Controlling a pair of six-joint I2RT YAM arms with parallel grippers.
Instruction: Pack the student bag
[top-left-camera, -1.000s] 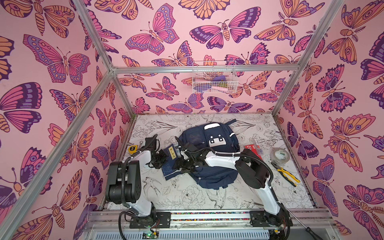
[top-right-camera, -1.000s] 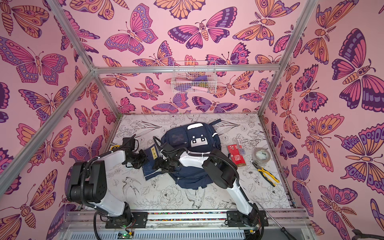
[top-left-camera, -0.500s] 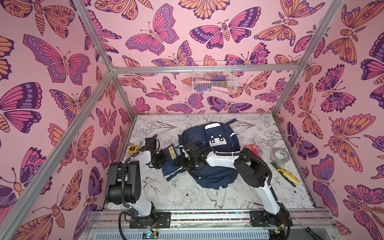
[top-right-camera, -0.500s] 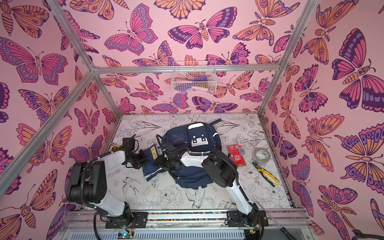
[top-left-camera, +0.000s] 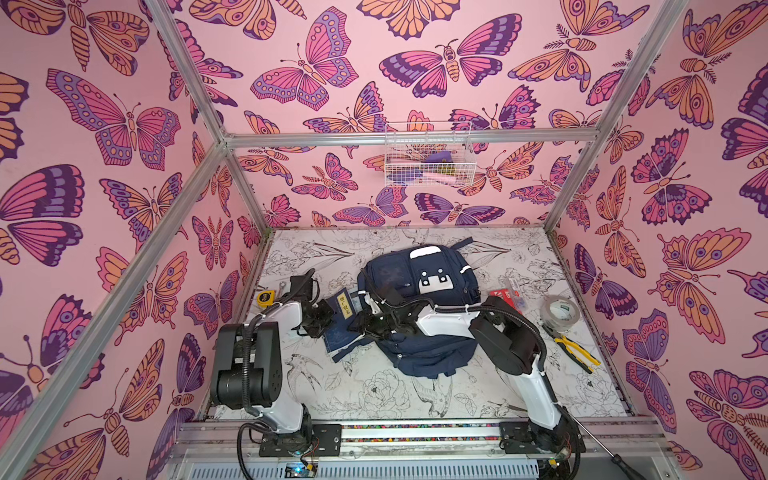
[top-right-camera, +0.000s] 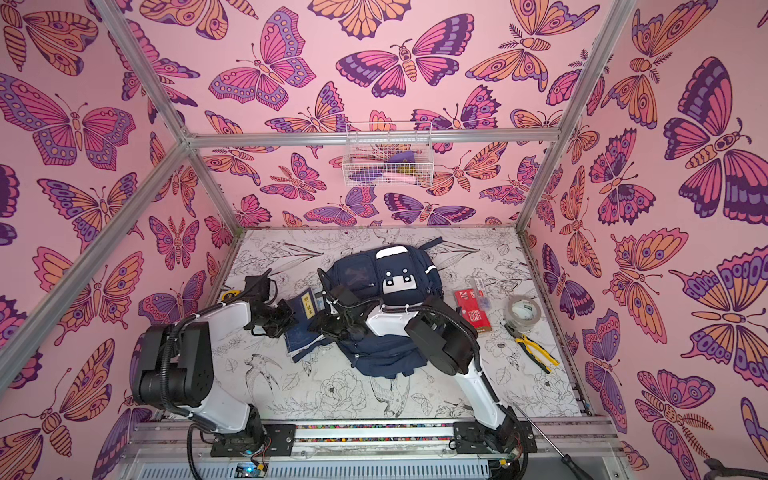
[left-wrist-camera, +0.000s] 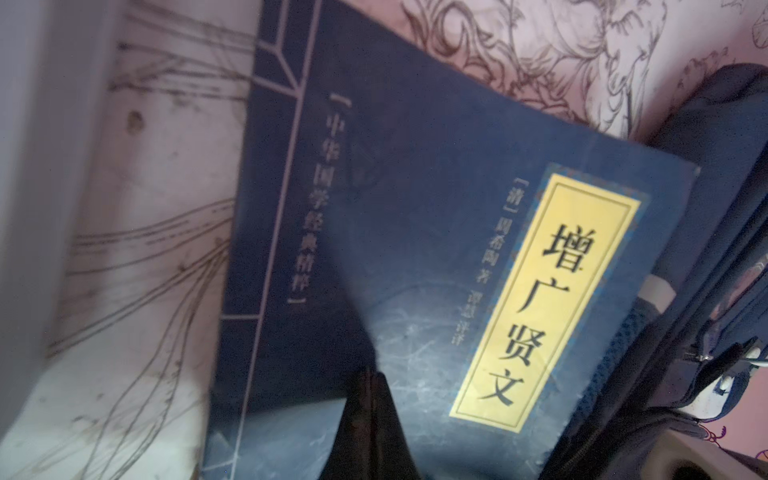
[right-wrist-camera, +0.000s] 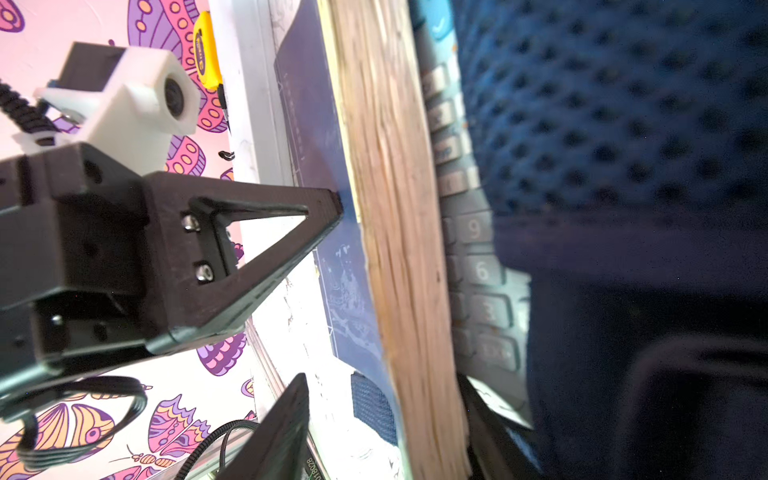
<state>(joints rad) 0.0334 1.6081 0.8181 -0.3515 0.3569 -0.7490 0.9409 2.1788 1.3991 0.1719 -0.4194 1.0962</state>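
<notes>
Table (top-left-camera: 374, 395): student bag (top-left-camera: 399, 276) lies flat at centre. Navy book (top-left-camera: 337, 332) sits at the bag's 9 o'clock edge, touching it. Left gripper (left-wrist-camera: 371, 374), at the book's 9 o'clock: fingers together, tip pressed against the cover. Right gripper (top-left-camera: 360, 326), at the book's 3 o'clock: fingers apart, straddling the page edge.

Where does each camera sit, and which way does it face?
Top views: high overhead, looking down at the student bag on the table; left arm and right arm show.
Left wrist: on the left arm, facing the navy book; the shut left gripper shows.
Right wrist: on the right arm, facing the book's page edge and bag; both own fingers show.
Shared: every view shows the book.
</notes>
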